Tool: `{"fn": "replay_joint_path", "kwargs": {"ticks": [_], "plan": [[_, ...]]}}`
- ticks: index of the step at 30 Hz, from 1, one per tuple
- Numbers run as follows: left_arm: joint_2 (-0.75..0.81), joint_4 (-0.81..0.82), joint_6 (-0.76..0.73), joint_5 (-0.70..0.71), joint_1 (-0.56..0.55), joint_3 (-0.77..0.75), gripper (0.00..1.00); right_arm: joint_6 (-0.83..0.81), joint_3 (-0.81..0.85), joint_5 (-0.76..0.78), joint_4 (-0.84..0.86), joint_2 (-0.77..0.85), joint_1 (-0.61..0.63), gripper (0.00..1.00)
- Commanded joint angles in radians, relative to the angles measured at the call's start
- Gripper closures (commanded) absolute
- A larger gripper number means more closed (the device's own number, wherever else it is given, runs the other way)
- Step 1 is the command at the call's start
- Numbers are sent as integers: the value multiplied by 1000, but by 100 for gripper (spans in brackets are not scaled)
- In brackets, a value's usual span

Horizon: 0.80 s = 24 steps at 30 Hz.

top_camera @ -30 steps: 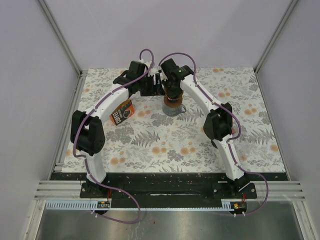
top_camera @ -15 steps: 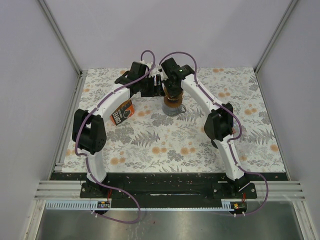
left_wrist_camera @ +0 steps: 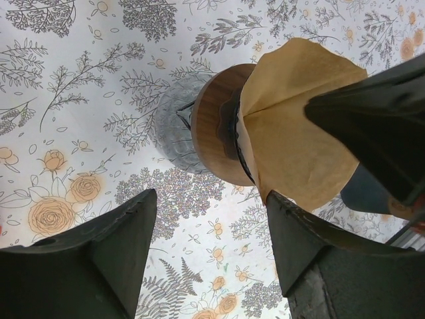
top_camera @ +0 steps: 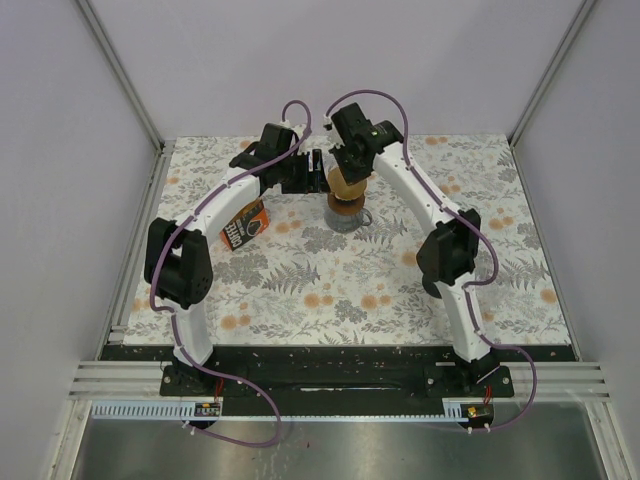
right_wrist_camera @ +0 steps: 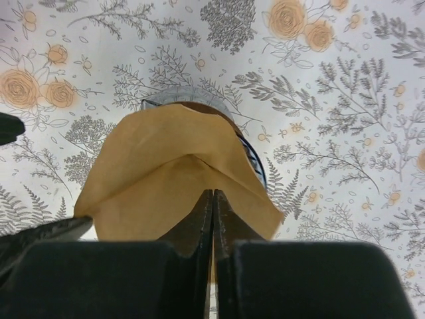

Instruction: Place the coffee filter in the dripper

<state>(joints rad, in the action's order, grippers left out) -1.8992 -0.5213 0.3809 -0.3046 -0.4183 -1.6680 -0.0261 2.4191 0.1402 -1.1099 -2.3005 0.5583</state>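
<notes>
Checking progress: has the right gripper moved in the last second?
Yes: the right gripper, closed but empty above the brown paper filter, shifted up-frame, away from the wood-collared glass dripper.

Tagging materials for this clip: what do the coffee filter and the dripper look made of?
The coffee filter looks like thin unbleached paper: matte tan, with a soft fold crease. The dripper has a smooth brown collar, likely wood, over a ribbed see-through body, probably glass, though clear plastic is possible.
</notes>
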Motion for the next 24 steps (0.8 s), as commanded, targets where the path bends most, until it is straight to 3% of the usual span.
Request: {"fn": "replay_joint_path", "kwargs": {"ticks": [1,8,10,13,18,24], "plan": [[38,35,-36,27,-5,-58,29,-3,14,22,-5,130,-23,100],[66,23,-59,39,-4,-53,28,15,-11,18,8,210,-61,100],[74,18,-65,41,-4,-50,27,20,-40,33,22,246,-75,95],[97,18,-85,58,-4,-39,21,61,-125,85,62,335,-104,63],[141,12,-151,64,-1,-33,8,110,-444,147,205,542,-150,26],[187,-3,-247,35,4,-32,1,202,-767,214,272,771,-213,1]]}}
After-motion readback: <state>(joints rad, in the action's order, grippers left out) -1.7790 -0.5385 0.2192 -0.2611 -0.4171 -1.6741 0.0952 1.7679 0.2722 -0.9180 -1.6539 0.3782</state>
